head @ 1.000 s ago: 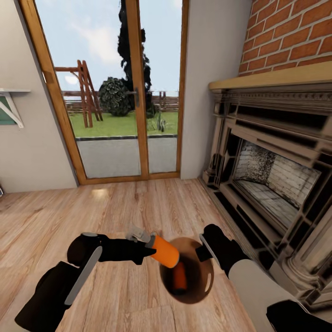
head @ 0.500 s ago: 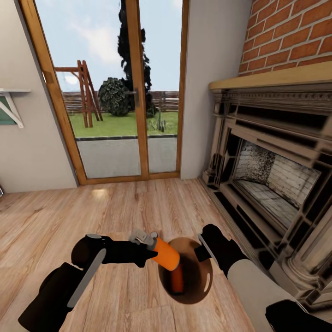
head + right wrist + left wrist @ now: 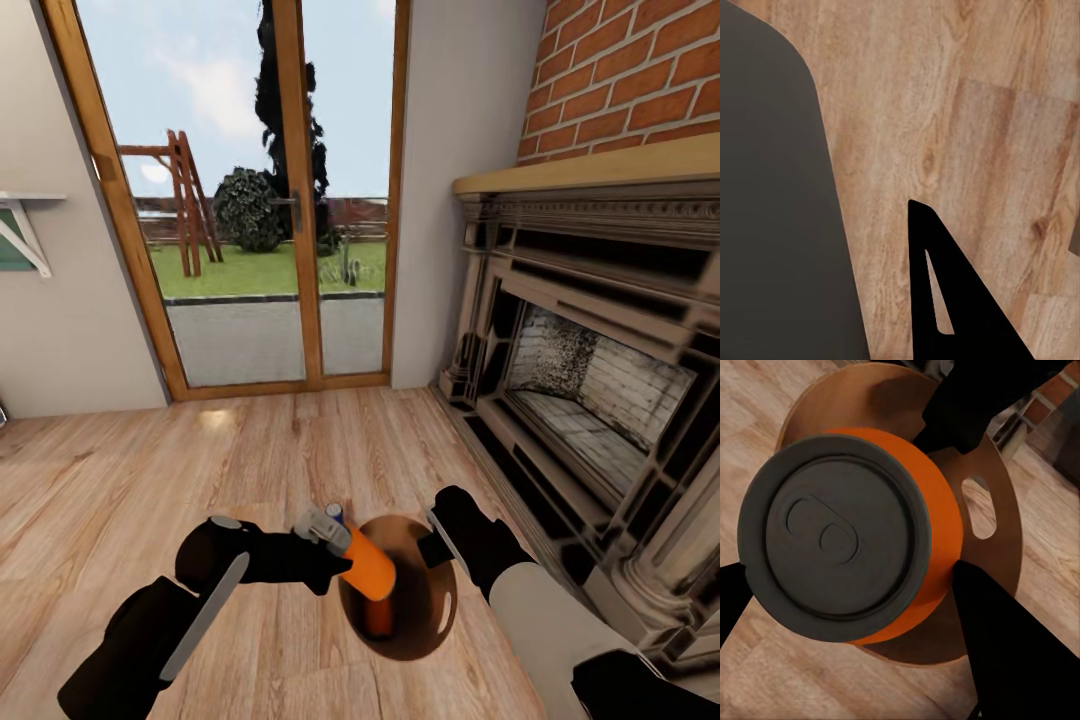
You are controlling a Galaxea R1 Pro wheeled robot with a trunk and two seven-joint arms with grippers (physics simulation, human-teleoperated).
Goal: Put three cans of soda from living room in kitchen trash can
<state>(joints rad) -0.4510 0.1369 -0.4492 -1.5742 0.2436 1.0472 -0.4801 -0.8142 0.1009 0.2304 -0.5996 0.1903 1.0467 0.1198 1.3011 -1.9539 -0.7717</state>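
Observation:
My left gripper (image 3: 352,556) is shut on a bright orange can of soda (image 3: 368,568), holding it tilted over the mouth of a brown round trash can (image 3: 432,610) on the living room's wood floor. In the left wrist view the can's dark top (image 3: 847,536) faces the camera, with the trash can's wall and handle slot (image 3: 980,510) behind it. A second orange can (image 3: 379,618) lies inside the trash can. A dark blue can with a silver top (image 3: 335,513) peeks out just behind the left gripper. My right gripper (image 3: 436,546) grips the trash can's far rim.
The ornate fireplace (image 3: 590,370) and brick chimney (image 3: 640,80) stand close on the right. Wood-framed glass doors (image 3: 260,200) are ahead. Open wood floor (image 3: 150,470) stretches to the left and front.
My left gripper has moved right with the orange can, which now sits steeper and lower over the trash can's mouth. The blue can has come into sight behind it. The trash can drifted slightly left.

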